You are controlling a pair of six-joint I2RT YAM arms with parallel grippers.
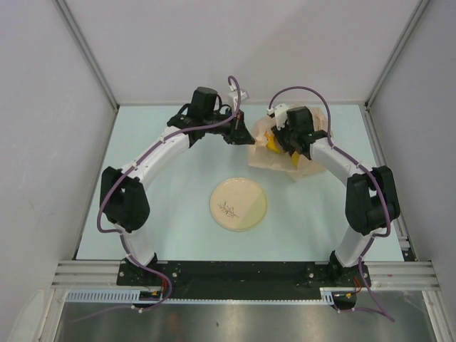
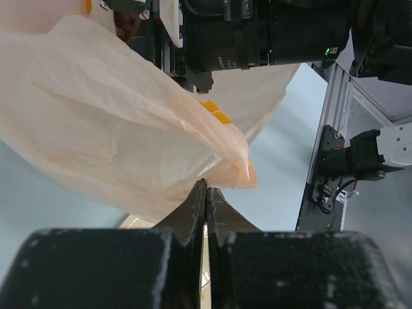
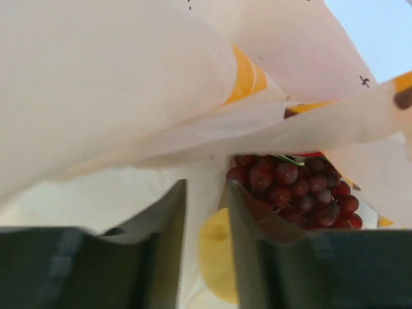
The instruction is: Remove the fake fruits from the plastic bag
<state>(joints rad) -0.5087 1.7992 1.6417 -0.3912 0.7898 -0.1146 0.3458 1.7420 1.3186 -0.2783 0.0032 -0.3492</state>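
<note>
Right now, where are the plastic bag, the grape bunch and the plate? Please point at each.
plastic bag (image 2: 96, 122), left wrist view, on its crinkled side.
grape bunch (image 3: 296, 190), right wrist view, on the middle grapes.
plate (image 1: 249, 194), top external view, on its bare surface.

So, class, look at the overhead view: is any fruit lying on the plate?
No, the plate holds no fruit, and the right wrist view shows the grape bunch inside the plastic bag.

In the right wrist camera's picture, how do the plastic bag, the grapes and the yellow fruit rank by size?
1. plastic bag, filling most of the view.
2. grape bunch.
3. yellow fruit, partly hidden by the fingers, so its true size is unsure.
</note>
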